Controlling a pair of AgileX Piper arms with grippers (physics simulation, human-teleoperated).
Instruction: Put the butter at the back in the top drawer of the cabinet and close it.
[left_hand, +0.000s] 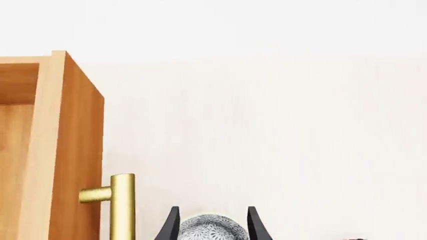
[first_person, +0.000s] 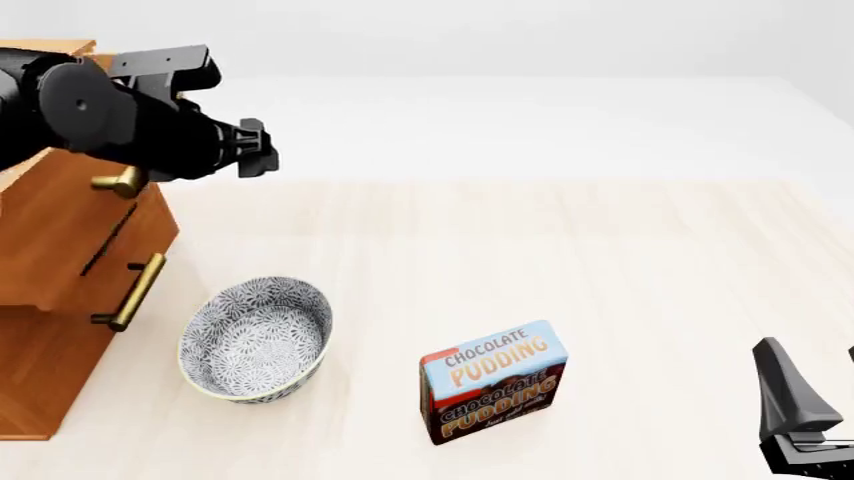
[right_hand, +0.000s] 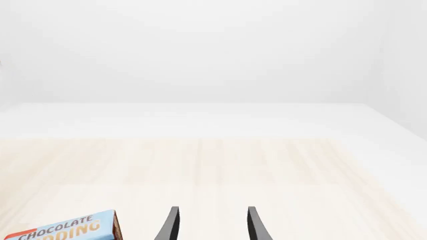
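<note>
The cabinet (first_person: 40, 385) stands at the table's left edge. In the left wrist view its top drawer (left_hand: 79, 145) is pulled out, showing bare wood inside and the brass handle (left_hand: 122, 207) on its front. That handle (first_person: 118, 182) also peeks out under my left arm in the front view. My left gripper (left_hand: 213, 231) is open and empty, beside the handle and not touching it. Low at the front right, my right gripper (first_person: 817, 378) is also open and empty, as the right wrist view (right_hand: 213, 227) confirms. The butter is not in view.
A patterned grey bowl (first_person: 256, 338) sits just right of the cabinet, below my left gripper. A Chocolate Pudding box (first_person: 494, 380) stands upright near the front middle. A lower drawer's handle (first_person: 134, 290) juts toward the bowl.
</note>
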